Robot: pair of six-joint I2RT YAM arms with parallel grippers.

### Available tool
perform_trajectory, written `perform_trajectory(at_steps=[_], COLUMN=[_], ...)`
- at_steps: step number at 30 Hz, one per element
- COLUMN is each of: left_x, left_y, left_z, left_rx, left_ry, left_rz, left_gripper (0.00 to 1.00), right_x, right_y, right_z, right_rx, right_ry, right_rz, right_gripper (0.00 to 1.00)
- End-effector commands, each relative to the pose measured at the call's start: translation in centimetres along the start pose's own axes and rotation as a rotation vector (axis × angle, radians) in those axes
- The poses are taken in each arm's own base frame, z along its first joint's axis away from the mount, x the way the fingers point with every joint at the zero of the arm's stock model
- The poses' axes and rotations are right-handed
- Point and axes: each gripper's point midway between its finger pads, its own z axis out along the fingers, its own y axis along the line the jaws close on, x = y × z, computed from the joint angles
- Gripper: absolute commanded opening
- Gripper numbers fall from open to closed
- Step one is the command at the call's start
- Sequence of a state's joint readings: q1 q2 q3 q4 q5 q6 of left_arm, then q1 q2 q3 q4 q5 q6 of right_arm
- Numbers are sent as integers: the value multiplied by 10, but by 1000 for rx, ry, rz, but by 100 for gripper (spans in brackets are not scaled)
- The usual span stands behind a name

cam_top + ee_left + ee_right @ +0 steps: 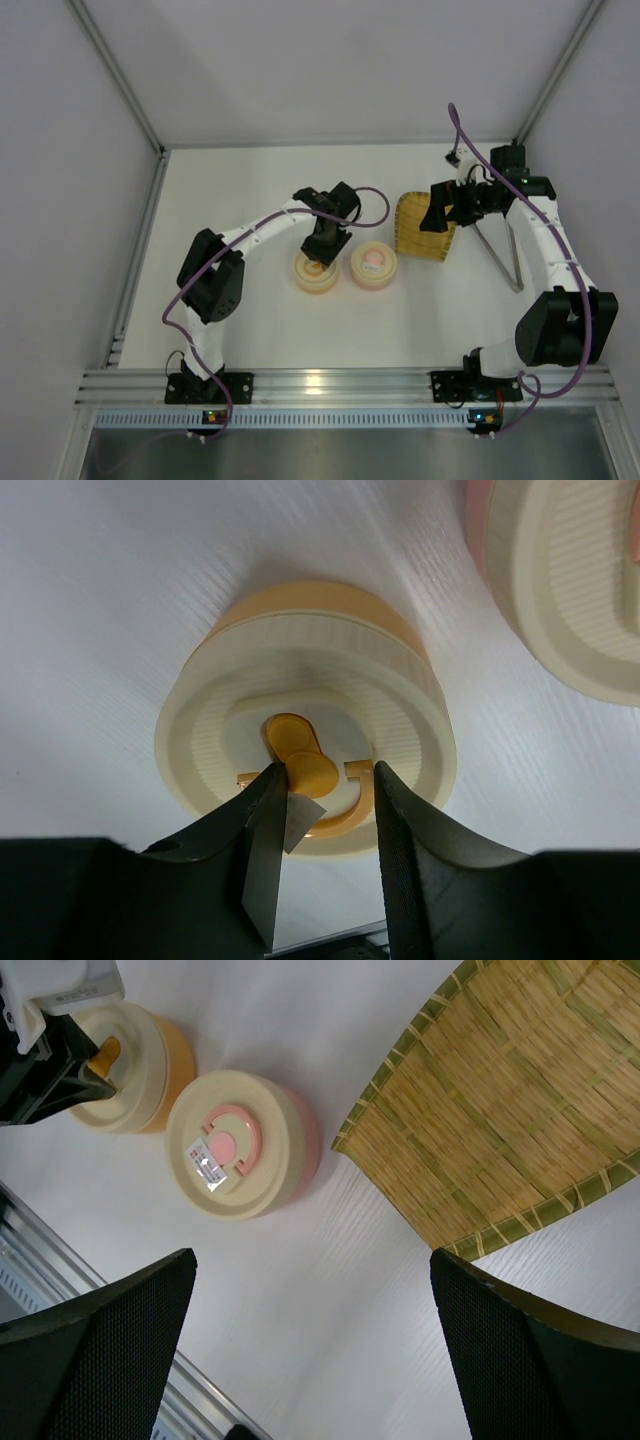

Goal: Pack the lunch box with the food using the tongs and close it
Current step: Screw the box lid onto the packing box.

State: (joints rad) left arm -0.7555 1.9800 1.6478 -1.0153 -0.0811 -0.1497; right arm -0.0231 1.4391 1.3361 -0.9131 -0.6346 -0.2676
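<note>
At the table's (pixel 250 330) middle, my left gripper (pixel 327 772) stands part-open astride the tab (pixel 300 748) on the yellow tub's (pixel 316 275) lid (pixel 300 675), one finger touching it. The pink tub (pixel 373 265) sits lidded just right. Farther, my right gripper (pixel 310 1260) gapes over the tray (pixel 413 236); tongs (pixel 497 258) lie toward the right edge.

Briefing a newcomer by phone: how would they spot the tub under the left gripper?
On the white table, two round cream-lidded tubs sit side by side mid-table. Yours is the left one beneath the left gripper: the orange-yellow tub, whereas its neighbour is the pink tub.
</note>
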Motion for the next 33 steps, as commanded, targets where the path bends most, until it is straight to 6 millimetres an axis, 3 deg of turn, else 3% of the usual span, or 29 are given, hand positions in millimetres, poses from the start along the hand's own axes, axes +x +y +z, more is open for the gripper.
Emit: perform_trajectory(at_steps=[1, 9, 13, 16, 19, 20, 21, 25, 27, 28, 29, 30, 32, 33], left_x=[11, 19, 14, 5, -6, -14, -17, -40, -47, -53, -54, -60, -61, -63], left_y=[7, -11, -9, -9, -12, -15, -17, -23, -18, -6, -8, 8, 12, 31], left_z=[14, 14, 7, -6, -30, -49, -59, -116, -132, -141, -152, -164, -181, -186], left_rx=[24, 169, 163, 160, 187, 206, 233, 411, 458, 470, 537, 545, 648, 665], left_ry=[20, 25, 0, -43, -107, -161, -188, -371, -420, -455, -483, -525, -565, -587], left_rz=[171, 329, 345, 355, 367, 377, 396, 372, 345, 309, 296, 258, 231, 185], left_gripper=[11, 20, 29, 42, 58, 68, 98, 98, 98, 98, 98, 98, 98, 98], right_x=[-8, -7, -7, -7, -8, -9, -10, -17, -15, -14, -14, -11, -6, -3], right_y=[2, 3, 3, 2, 1, 1, 1, 0, 12, 15, 16, 28, 32, 43], right_z=[-6, -8, -9, -8, -9, -9, -10, -6, 0, 3, 6, 13, 22, 28], right_rx=[-20, -20, -17, -17, -19, -21, -28, -40, -68, -78, -81, -107, -127, -160], right_ry=[-32, -26, -25, -23, -17, -15, -9, 24, 70, 89, 110, 141, 181, 197], right_rz=[-27, -35, -39, -42, -59, -67, -85, -190, -246, -276, -338, -389, -517, -578], right_gripper=[99, 99, 99, 99, 99, 99, 99, 99, 99, 99, 98, 98, 97, 97])
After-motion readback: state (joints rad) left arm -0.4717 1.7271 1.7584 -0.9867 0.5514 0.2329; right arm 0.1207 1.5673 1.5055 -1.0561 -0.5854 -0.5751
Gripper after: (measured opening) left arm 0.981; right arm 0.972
